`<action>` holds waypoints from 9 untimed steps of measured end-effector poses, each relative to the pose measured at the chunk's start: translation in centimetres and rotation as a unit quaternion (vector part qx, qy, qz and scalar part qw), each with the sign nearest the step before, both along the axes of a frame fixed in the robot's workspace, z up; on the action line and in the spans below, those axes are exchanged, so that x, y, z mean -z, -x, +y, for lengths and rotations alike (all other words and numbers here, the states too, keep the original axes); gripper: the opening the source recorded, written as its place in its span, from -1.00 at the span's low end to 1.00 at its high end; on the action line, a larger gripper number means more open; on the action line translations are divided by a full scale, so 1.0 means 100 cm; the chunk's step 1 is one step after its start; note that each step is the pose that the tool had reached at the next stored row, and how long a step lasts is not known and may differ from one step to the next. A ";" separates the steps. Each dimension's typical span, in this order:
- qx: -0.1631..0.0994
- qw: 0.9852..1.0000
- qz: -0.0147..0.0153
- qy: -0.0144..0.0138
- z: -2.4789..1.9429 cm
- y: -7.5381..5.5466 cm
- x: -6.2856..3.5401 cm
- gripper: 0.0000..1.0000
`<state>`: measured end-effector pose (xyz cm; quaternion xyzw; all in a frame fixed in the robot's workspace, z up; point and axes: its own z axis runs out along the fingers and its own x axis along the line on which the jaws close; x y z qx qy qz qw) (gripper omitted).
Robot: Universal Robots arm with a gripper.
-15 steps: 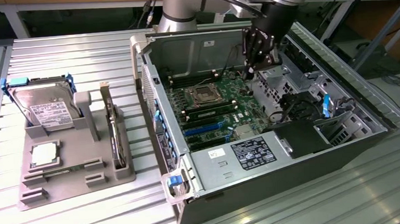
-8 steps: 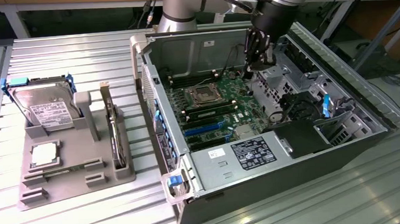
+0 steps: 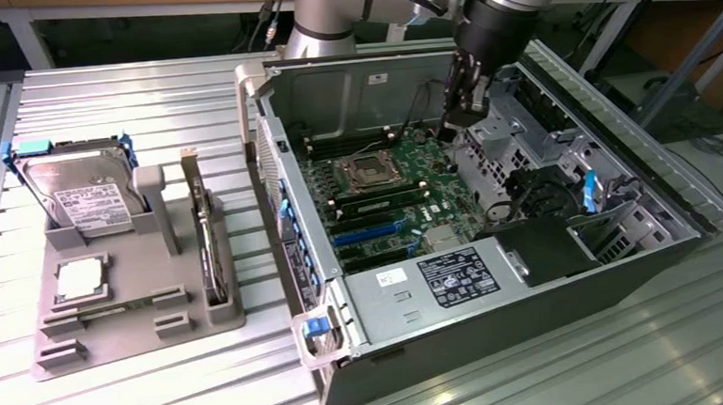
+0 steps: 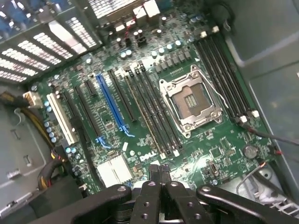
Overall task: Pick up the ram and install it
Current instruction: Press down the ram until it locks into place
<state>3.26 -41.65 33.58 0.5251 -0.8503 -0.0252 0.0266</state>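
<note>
Ram (image 3: 201, 222): still in the grey holder (image 3: 130, 315) on the surface (image 3: 117, 104), standing on its long edge; long axis runs left to right across the holder, thin face edge-on to the exterior cam.
Claw (image 4: 160, 171): fingers pressed together, nothing between them; wrist cam shows them just above the motherboard (image 4: 140, 112) near the slot ends.
Arm (image 3: 501, 15): reaching down into the open PC case (image 3: 491, 251), well apart from the ram.
CPU socket (image 4: 190, 100): open, between two banks of long dark slots.
Around the ram: hard drive (image 3: 79, 196) w/ white label at the exterior view's left, silver processor chip (image 3: 80, 278) below it, both in the holder.
In the way: case wall (image 3: 290, 216) stands between holder and board.
</note>
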 end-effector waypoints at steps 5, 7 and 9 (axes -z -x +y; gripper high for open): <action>0.040 0.999 0.000 0.000 0.0000 0.000 0.0000 -0.80; 0.059 0.998 0.000 0.000 0.0000 0.000 0.0000 -0.80; 0.088 0.996 0.000 0.000 0.0000 0.000 0.0000 -0.80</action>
